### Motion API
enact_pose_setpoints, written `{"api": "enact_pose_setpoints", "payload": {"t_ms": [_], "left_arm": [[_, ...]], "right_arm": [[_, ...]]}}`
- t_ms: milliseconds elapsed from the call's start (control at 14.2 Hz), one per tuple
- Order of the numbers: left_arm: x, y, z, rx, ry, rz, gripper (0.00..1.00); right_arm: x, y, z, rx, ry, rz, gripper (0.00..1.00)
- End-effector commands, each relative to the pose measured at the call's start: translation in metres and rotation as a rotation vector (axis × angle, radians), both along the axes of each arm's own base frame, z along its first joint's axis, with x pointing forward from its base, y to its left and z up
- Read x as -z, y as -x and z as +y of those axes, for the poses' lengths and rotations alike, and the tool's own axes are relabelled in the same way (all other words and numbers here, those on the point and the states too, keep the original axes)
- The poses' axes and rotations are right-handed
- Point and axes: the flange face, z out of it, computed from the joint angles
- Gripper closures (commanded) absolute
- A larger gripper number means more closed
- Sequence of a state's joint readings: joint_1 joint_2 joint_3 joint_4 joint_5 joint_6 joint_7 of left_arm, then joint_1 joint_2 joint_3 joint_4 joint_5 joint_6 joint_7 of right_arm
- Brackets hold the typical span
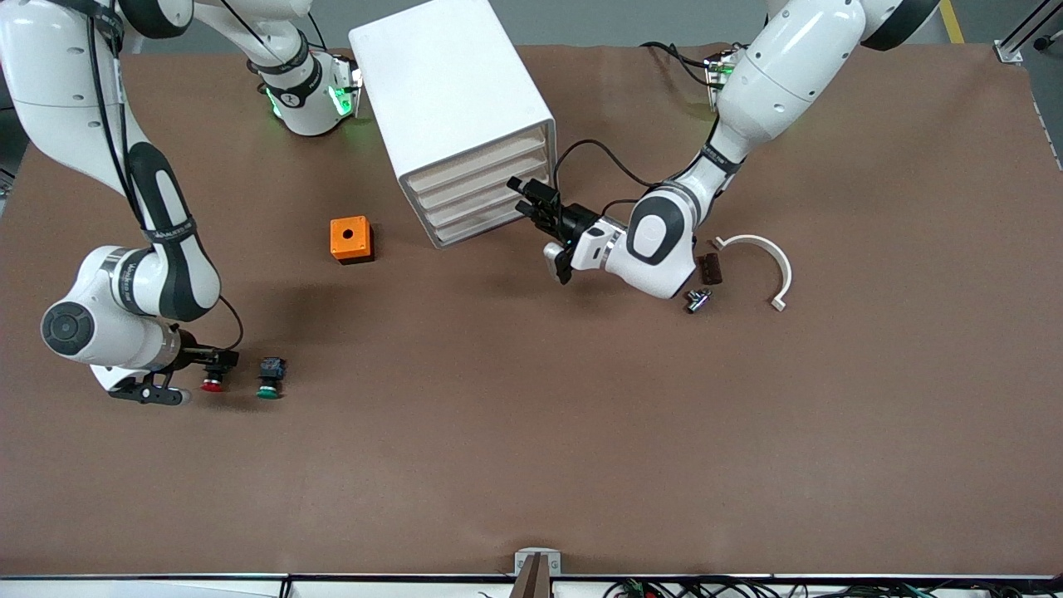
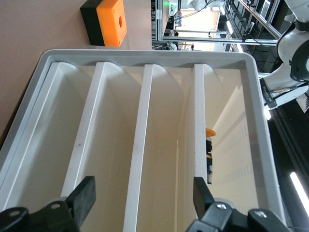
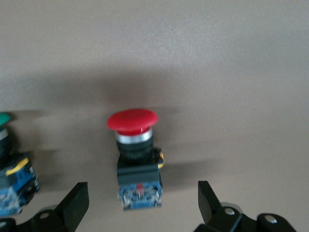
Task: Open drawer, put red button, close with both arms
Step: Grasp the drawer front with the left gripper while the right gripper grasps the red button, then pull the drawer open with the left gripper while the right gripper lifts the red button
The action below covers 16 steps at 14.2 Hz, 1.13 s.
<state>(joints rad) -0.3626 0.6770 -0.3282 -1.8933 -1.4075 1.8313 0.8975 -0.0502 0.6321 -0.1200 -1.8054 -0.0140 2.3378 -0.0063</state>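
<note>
Right gripper [image 1: 187, 375] is sitting low near the desk's right-arm edge, fingers [image 3: 75, 203] spread apart on either side of the red button [image 3: 133, 145], not touching it. Red button is lying on the desk [image 1: 531, 432], green button [image 1: 269, 378] just beside it. Left gripper [image 1: 536, 208] is hovering at the drawer unit's [image 1: 457, 108] front near the desk's middle, fingers [image 2: 84, 195] spread, drawers shut. Orange box [image 1: 351, 239] is sitting beside the unit.
</note>
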Motion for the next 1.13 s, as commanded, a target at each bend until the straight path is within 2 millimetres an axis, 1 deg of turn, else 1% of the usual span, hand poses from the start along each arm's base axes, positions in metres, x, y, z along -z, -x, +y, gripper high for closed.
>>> {"api": "enact_pose_setpoints", "payload": {"t_ms": [0, 70, 141, 211, 352, 423, 564, 775, 846, 916, 987, 1057], "left_arm": [[0.005, 0.009, -0.012, -0.019, 0.016, -0.03, 0.11], [0.007, 0.01, -0.013, -0.024, 0.023, -0.044, 0.12], [0.013, 0.015, -0.017, -0.024, 0.032, -0.049, 0.13], [0.017, 0.021, -0.021, -0.026, 0.047, -0.057, 0.13], [0.021, 0.028, -0.028, -0.031, 0.047, -0.062, 0.14], [0.023, 0.028, -0.028, -0.037, 0.036, -0.068, 0.15], [0.023, 0.037, -0.037, -0.037, 0.036, -0.064, 0.17], [0.019, 0.04, -0.043, -0.052, 0.045, -0.054, 0.2], [0.018, 0.044, -0.047, -0.051, 0.05, -0.051, 0.21], [0.017, 0.047, -0.051, -0.054, 0.053, -0.047, 0.25], [0.017, 0.047, -0.051, -0.057, 0.053, -0.045, 0.33], [0.018, 0.046, -0.051, -0.064, 0.042, -0.053, 0.43]], "right_arm": [[0.012, -0.008, -0.003, -0.008, 0.0, -0.014, 0.0], [0.012, -0.008, -0.003, -0.008, 0.0, -0.014, 0.0], [0.012, -0.008, -0.004, -0.007, -0.001, -0.014, 0.0], [0.011, -0.008, -0.005, -0.005, -0.001, -0.016, 0.02], [0.01, -0.009, -0.004, -0.005, 0.0, -0.017, 0.37], [0.008, -0.011, -0.004, -0.007, -0.001, -0.022, 0.52], [0.001, -0.016, -0.006, -0.006, 0.003, -0.038, 0.63], [-0.004, -0.019, -0.006, -0.007, 0.004, -0.047, 0.84], [-0.005, -0.019, -0.005, -0.01, 0.005, -0.049, 0.84], [-0.01, -0.023, -0.004, -0.014, 0.008, -0.057, 0.84], [-0.012, -0.025, -0.003, -0.022, 0.012, -0.061, 0.84], [-0.016, -0.027, -0.001, -0.026, 0.013, -0.067, 0.82]]}}
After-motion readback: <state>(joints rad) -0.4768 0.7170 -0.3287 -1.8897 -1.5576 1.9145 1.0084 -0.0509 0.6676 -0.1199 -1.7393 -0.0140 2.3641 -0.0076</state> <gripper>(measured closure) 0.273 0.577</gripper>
